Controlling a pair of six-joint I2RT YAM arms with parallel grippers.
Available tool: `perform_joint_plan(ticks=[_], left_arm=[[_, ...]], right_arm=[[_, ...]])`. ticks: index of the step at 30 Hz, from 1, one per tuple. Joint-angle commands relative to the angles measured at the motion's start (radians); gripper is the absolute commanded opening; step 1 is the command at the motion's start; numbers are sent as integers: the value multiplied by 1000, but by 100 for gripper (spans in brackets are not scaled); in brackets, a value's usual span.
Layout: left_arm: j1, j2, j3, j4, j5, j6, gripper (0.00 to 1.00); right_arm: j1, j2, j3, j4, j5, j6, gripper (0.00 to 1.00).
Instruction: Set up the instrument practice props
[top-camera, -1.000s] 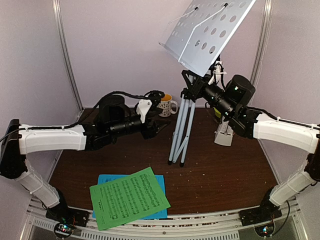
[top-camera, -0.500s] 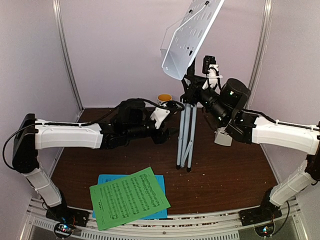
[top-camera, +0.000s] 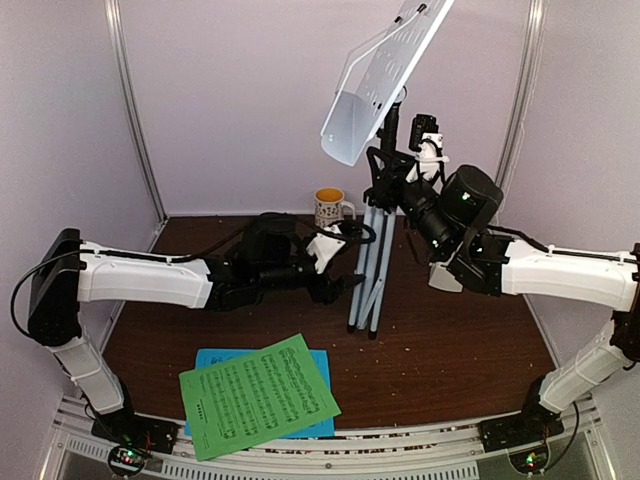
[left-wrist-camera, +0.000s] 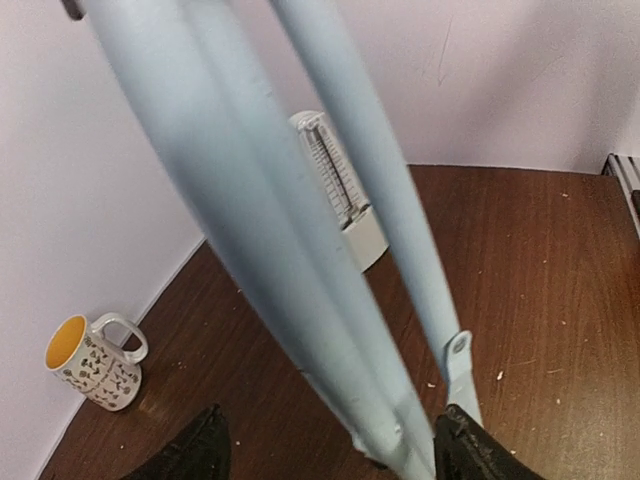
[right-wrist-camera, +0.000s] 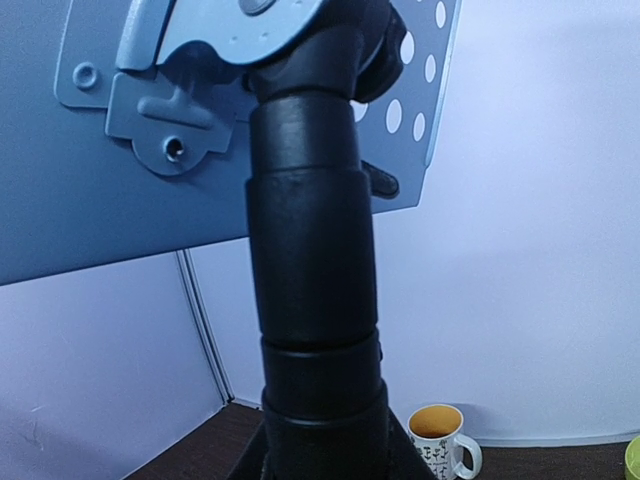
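Two end effectors: left (left-wrist-camera: 335, 438) spread astride tripod legs (left-wrist-camera: 300, 250), right (top-camera: 390, 182) clamping pole (right-wrist-camera: 312, 260).

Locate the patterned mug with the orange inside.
Top view: the patterned mug stands at the table's far edge by the back wall, just left of the music stand's tripod legs.

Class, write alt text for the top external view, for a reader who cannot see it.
Two robot arms meet at a white music stand held up over the table: the left gripper at its folded legs, the right gripper at its black post. A green sheet lies on a blue sheet at the near edge; a mug stands by the back wall.
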Motion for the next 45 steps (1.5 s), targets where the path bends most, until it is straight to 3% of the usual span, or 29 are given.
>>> perform_joint_plan(ticks=[1, 6, 11, 19, 24, 27, 32, 38, 42, 44, 45], left_arm=[[-26, 22, 22, 108, 68, 13, 73], [-41, 43, 41, 117, -1, 25, 73], [-42, 52, 52, 156, -193, 29, 57], [-41, 56, 38, 206, -306, 56, 42], [-41, 94, 95, 171, -467, 69, 28], [-41, 122, 128, 159, -530, 83, 27], [-41, 170, 161, 163, -542, 110, 35], [-41, 207, 194, 155, -523, 169, 26], [-41, 224, 211, 178, -571, 181, 9], [-41, 235, 221, 192, -620, 169, 10], [-41, 240, 225, 205, -647, 158, 15]], right_arm=[[15, -64, 46, 337, 27, -2, 0], [20, -69, 36, 339, 35, -1, 0], [34, -83, 26, 324, 65, -9, 0], [43, -95, 7, 286, 103, -17, 0], [54, -93, 19, 247, 133, -15, 0], [58, -85, 34, 209, 148, -10, 0], [61, -78, 63, 138, 154, 2, 0], [60, -68, 111, 47, 172, 11, 0], [61, -62, 127, 16, 208, 32, 0], [62, -60, 134, 10, 226, 42, 0], [61, -60, 138, 6, 236, 51, 0]])
